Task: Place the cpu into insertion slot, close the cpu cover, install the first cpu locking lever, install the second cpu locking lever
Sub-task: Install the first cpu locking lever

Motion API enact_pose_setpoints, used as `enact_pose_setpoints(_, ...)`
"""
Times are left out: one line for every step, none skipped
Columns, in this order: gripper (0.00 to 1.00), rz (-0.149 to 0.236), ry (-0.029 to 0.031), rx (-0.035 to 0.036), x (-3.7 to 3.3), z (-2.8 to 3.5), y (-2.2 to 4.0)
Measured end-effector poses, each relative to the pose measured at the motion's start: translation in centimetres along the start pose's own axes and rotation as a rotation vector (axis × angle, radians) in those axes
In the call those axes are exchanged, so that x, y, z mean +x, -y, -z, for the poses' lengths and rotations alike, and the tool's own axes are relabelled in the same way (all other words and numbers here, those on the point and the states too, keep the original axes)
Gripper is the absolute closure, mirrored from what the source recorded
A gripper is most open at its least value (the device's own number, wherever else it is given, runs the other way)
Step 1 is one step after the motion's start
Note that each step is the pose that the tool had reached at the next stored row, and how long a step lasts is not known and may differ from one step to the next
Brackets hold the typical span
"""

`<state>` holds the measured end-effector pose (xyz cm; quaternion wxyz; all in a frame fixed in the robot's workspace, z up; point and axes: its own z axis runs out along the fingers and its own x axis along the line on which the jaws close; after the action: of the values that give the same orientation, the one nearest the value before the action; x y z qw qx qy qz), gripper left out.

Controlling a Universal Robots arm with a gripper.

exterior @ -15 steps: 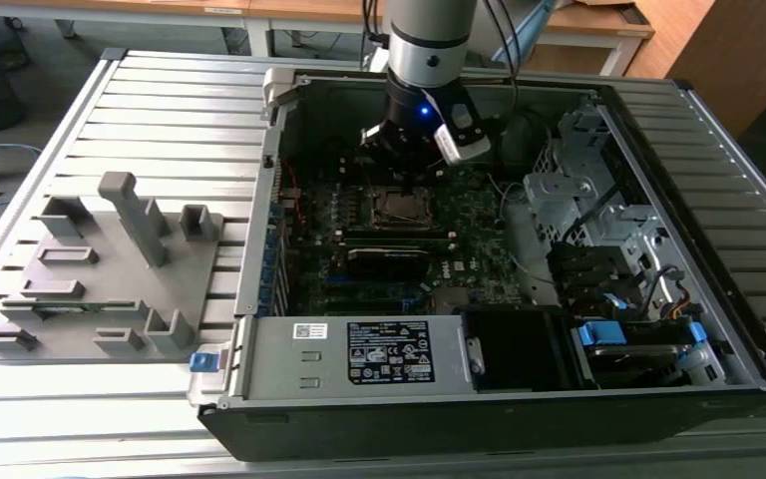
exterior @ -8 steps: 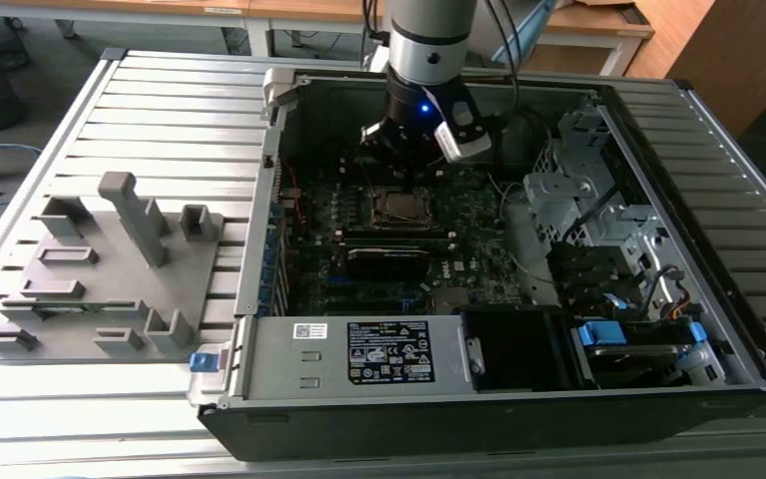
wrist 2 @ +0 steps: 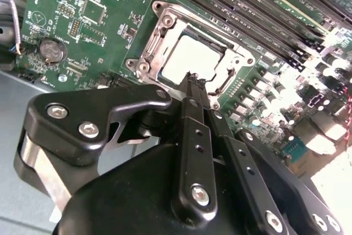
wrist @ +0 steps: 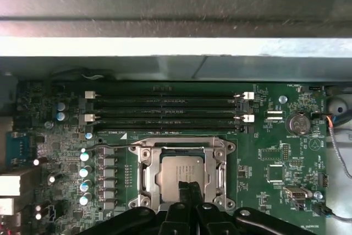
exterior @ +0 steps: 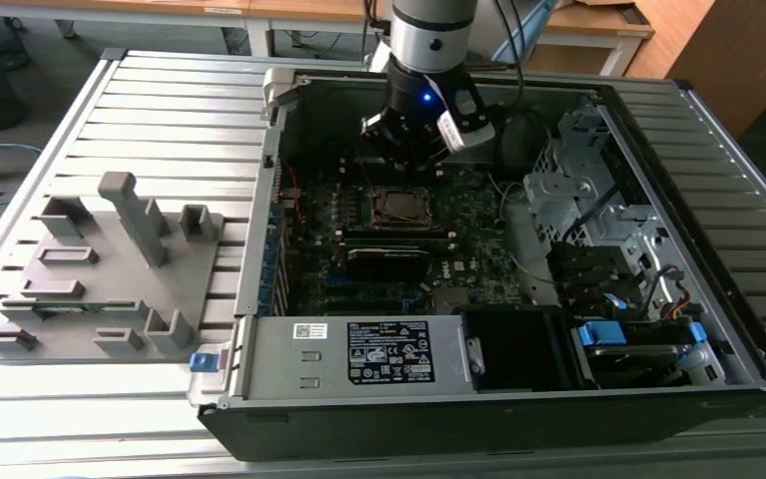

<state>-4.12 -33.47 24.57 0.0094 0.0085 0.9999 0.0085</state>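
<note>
We are seeing the cpu (wrist: 177, 172) lying flat in the insertion slot (wrist: 224, 148) on the green motherboard (wrist: 275, 160). The board is sitting inside the open computer case (exterior: 266, 351), which is resting on the slatted worktop (exterior: 157, 110). The cpu cover (wrist: 145, 171) is lying down around the chip and framing it with its window. The end effector (wrist: 188, 186) is hanging just over one edge of the cpu, its fingers (wrist 2: 190, 89) pressed together. We cannot tell whether the tips are touching the cover.
</note>
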Motion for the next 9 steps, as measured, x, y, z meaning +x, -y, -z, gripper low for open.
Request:
enact_pose_setpoints(0.9, 0.0, 0.0, 0.0, 0.0, 0.14, 0.0)
enact_pose_setpoints(0.9, 0.0, 0.0, 0.0, 0.0, 0.27, 0.0)
enact_pose_setpoints(0.9, 0.0, -0.0001, 0.0001, -0.01, 0.39, 0.0)
enact_pose_setpoints(0.9, 0.0, 0.0, 0.0001, -0.01, 0.5, -0.01)
enact_pose_setpoints(0.9, 0.0, -0.0001, 0.0001, -0.01, 0.62, -0.01)
enact_pose_setpoints(0.9, 0.0, 0.0, 0.0001, -0.02, 0.76, -0.01)
enact_pose_setpoints(0.9, 0.0, 0.0, 0.0, -0.02, 0.89, -0.02)
enact_pose_setpoints(0.9, 0.0, 0.0, 0.0, -0.02, 1.0, -0.02)
enact_pose_setpoints(0.9, 0.0, 0.0, 0.0, -0.02, 1.1, -0.02)
